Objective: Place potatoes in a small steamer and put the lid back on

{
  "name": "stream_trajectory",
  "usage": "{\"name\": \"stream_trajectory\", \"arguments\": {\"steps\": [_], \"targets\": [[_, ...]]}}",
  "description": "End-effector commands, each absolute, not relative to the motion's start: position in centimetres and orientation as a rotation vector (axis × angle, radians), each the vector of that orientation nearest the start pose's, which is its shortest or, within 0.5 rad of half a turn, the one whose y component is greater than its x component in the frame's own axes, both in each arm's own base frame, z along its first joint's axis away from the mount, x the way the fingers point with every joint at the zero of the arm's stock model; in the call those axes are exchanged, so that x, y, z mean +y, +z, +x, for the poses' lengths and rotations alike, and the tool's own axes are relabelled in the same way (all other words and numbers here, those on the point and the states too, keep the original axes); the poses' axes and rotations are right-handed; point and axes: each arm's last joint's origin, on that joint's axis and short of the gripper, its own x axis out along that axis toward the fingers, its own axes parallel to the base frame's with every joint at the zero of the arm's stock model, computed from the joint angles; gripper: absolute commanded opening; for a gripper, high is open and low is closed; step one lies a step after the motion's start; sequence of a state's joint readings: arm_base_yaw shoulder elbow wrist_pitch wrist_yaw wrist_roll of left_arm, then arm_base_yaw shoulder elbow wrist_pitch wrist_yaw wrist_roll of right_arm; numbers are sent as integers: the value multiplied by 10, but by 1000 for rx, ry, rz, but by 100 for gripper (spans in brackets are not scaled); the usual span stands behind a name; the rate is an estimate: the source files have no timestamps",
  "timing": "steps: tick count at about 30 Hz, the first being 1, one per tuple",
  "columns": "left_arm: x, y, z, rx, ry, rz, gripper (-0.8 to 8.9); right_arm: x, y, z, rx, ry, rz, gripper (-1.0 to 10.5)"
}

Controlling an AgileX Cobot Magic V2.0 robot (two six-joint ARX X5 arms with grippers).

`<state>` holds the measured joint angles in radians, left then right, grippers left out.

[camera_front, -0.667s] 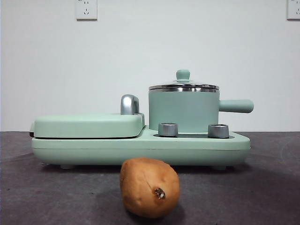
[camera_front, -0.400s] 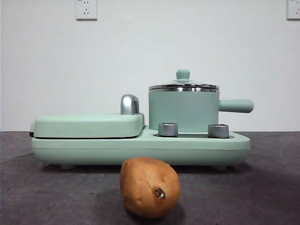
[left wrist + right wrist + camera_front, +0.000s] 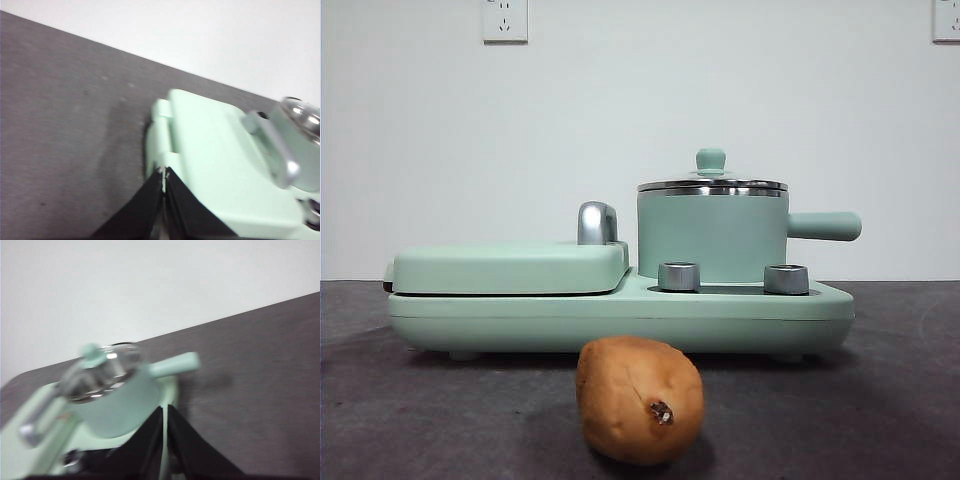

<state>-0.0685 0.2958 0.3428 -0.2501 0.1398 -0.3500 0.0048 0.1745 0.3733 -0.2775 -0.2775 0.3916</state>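
Note:
A brown-orange potato (image 3: 639, 400) with a dark spot lies on the grey table in front of the cooker in the front view. Behind it, the mint-green small steamer (image 3: 712, 238) stands on the cooker's right side, its straight handle (image 3: 823, 226) pointing right. The glass lid (image 3: 712, 184) with a green knob (image 3: 710, 159) sits on the steamer. My left gripper (image 3: 164, 176) is shut and hovers over the griddle cover's end. My right gripper (image 3: 165, 412) is shut too, near the steamer (image 3: 117, 400) with its lid (image 3: 100, 371) on. Neither arm appears in the front view.
The mint-green cooker base (image 3: 620, 315) carries a flat griddle cover (image 3: 508, 268) with a chrome handle (image 3: 596, 223) on its left side, and two steel dials (image 3: 678, 276) at the front. Two wall sockets (image 3: 504, 20) sit high on the white wall.

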Motion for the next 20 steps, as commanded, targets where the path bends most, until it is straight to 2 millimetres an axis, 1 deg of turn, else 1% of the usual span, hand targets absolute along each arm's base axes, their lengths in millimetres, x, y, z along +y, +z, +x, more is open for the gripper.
{"name": "stream_trajectory", "arguments": {"steps": [1,4,10,15,17,20], "targets": [[-14,261,110,260,-232,-357,6,10,277,83,148,329,420,10],[-18,286,120,296,-301,-344,6,12,302,84,176,408,419,10],[-27,333,144,399,-444,-319,6,15,341,95,262,504,438,10],[-38,361,160,495,-589,-270,6,18,363,107,342,619,436,10],[-43,370,164,523,-655,-245,6,20,367,112,366,667,420,10],[-49,377,169,541,-718,-210,6,21,370,117,383,718,407,11]]}}
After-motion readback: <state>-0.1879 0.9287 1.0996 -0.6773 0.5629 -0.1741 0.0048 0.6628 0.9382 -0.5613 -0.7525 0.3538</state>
